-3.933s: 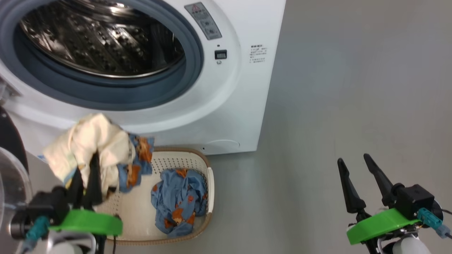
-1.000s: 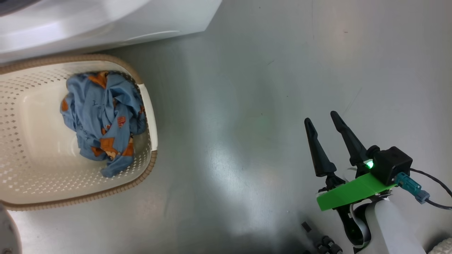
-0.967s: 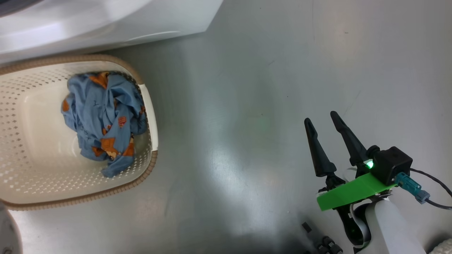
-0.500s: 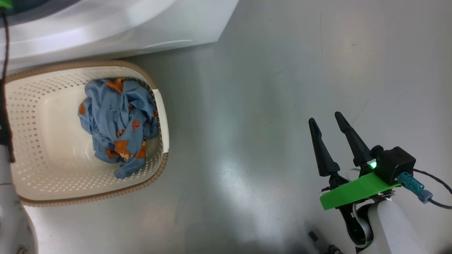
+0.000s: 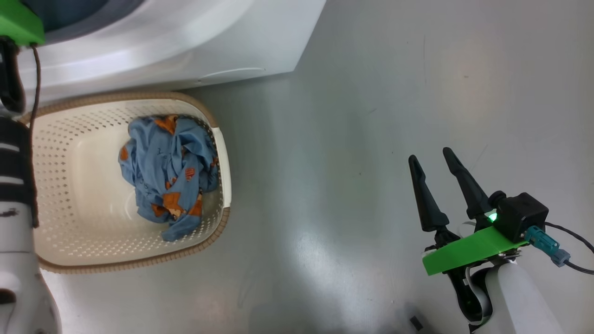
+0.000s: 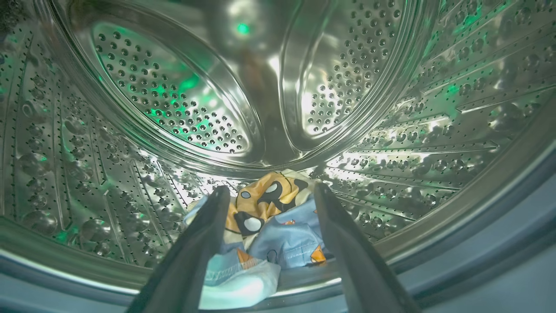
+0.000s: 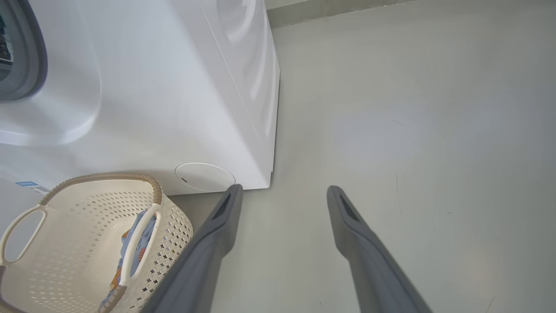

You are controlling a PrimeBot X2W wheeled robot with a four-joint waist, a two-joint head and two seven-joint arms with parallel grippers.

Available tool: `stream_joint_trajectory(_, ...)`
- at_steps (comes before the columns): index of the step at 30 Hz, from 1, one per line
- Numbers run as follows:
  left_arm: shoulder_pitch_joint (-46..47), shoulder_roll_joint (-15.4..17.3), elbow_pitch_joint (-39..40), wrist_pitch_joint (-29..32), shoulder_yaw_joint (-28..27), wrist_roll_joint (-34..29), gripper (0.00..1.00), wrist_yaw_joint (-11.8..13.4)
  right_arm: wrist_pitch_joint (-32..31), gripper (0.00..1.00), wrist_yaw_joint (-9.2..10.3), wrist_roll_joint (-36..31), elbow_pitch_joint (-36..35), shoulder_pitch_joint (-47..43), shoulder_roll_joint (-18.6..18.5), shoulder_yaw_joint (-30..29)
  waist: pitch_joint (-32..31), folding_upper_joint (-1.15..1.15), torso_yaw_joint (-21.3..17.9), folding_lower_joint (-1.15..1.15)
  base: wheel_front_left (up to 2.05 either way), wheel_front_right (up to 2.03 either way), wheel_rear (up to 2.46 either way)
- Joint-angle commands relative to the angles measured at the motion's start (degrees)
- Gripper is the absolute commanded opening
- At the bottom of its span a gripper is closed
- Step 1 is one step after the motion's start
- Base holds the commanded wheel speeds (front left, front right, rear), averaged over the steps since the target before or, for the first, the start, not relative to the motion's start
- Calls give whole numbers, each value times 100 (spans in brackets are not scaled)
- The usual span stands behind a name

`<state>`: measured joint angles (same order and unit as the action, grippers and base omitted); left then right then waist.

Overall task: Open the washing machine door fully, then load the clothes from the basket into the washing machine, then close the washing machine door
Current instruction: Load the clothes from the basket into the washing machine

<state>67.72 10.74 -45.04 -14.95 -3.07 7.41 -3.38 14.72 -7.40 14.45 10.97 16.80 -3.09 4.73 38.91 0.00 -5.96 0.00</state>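
Note:
My left gripper is open inside the perforated steel drum of the washing machine. Just beyond and below its fingertips, a cream garment with an orange-and-black figure and a blue piece lie loose on the drum floor by the gasket. The cream basket stands on the floor against the machine's front, with a blue bear-print garment crumpled at its right end. Far right of it, my right gripper hangs open and empty over bare floor. The washing machine door is out of view.
The left forearm runs up the left edge of the head view beside the basket. In the right wrist view the basket handle and the machine's front corner lie left of the right gripper. Grey floor spreads to the right.
The head camera has shifted, so the basket sits further right and more of the left forearm shows in the picture. The cream and blue clothes held seconds ago now lie in the drum. The right gripper has moved down.

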Motion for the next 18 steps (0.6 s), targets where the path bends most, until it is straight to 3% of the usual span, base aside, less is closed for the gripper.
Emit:
stream_joint_trajectory(1, -220, 219, 141, -5, -96, 11, 100, -17, 28, 100, -9, 15, -80, -63, 20, 84, -76, 0, 30, 0, 0, 0, 0)
stream_joint_trajectory(18, -1579, -108, 1046, -5, -245, 68, 100, -124, 28, 100, -9, -35, -33, -221, -57, -26, -910, 0, 271, 0, 0, 0, 0)
